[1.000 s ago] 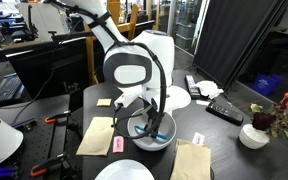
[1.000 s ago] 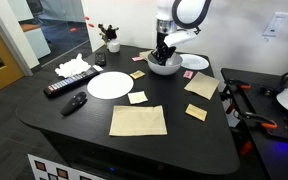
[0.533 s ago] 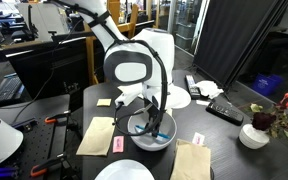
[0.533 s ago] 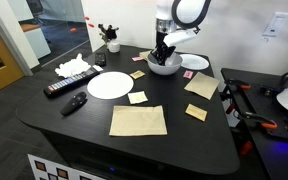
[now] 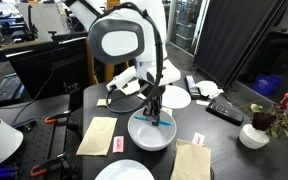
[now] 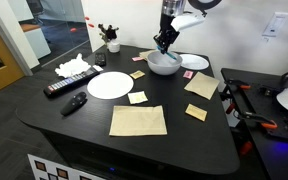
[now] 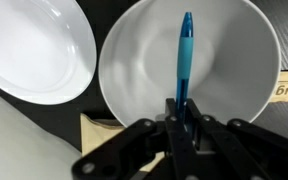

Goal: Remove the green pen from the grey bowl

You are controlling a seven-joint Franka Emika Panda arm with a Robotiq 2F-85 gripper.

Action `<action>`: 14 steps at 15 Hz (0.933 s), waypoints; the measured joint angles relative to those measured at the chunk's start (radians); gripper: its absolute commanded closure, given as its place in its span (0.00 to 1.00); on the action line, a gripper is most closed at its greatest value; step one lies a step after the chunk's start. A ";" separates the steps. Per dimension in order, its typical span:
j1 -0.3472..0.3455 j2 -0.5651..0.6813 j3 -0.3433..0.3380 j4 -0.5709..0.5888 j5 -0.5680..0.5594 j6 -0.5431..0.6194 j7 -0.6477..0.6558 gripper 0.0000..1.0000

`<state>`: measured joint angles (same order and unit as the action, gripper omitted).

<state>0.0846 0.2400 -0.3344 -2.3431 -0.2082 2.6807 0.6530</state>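
The pen (image 7: pixel 185 55) is clamped near its middle in the gripper (image 7: pixel 181 108); one end points to 12 o'clock over the bowl (image 7: pixel 119 60) in the wrist view. Whether its tip clears the rim, I cannot tell. A fast swing might pivot or drop it, back into the bowl or onto the plate (image 7: pixel 29 45) at 9 o'clock.
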 measured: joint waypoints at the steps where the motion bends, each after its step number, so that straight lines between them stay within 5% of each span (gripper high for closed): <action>1: 0.000 -0.031 0.001 -0.013 -0.027 -0.006 0.002 0.97; 6: -0.014 -0.182 0.048 -0.064 -0.122 -0.052 0.002 0.97; 14: -0.064 -0.374 0.243 -0.162 -0.123 -0.178 0.045 0.97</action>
<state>0.0208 -0.1336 -0.0915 -2.5048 -0.3312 2.5023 0.6985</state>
